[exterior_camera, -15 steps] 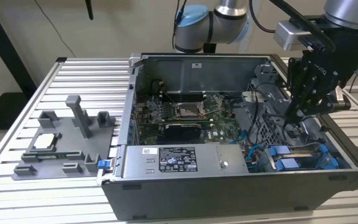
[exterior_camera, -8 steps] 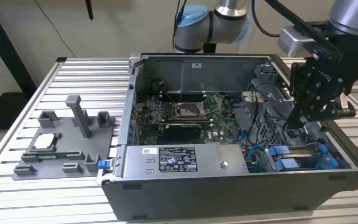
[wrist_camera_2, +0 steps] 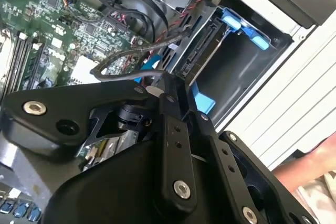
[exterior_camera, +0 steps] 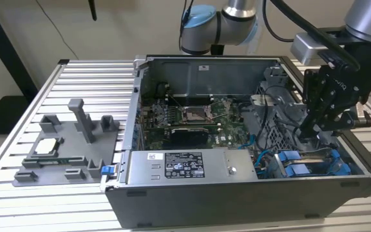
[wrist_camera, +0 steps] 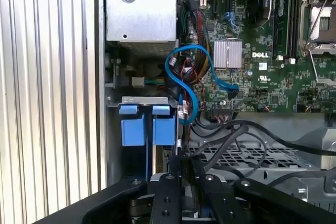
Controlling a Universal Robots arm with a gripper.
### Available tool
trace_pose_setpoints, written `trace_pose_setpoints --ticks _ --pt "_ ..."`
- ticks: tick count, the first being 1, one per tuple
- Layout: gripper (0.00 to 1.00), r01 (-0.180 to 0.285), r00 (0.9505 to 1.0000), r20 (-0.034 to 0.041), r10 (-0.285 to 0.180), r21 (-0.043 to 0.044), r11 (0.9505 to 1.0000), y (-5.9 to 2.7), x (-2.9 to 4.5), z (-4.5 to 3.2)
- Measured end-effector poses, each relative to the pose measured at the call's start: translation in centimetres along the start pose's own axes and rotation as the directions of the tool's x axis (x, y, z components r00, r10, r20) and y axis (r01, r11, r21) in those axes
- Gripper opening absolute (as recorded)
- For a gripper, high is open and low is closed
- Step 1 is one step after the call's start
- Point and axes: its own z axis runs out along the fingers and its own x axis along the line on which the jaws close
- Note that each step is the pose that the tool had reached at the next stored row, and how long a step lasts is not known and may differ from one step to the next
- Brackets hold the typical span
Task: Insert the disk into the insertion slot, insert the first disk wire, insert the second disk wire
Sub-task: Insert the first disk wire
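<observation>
The gripper (exterior_camera: 309, 137), jaws pressed together, stands low beside the drive cage (exterior_camera: 279, 130), just above the seated disk (exterior_camera: 293, 169); apparently positioned for its wiring.

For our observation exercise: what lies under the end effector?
Two blue frame handles and the perforated drive cage; black cables cross it. The end effector's body covers whatever sits directly beneath.

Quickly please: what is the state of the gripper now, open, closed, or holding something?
Gripper: closed; whether it holds anything cannot be told; it is low inside the computer case, at the drive cage.
</observation>
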Motion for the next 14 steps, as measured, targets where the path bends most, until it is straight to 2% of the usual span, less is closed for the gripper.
trace_pose_setpoints --ticks 14 --pt "0.00 0.000 1.0000 -0.0004 0.000 0.0000 1.0000 -0.75 0.99 0.88"
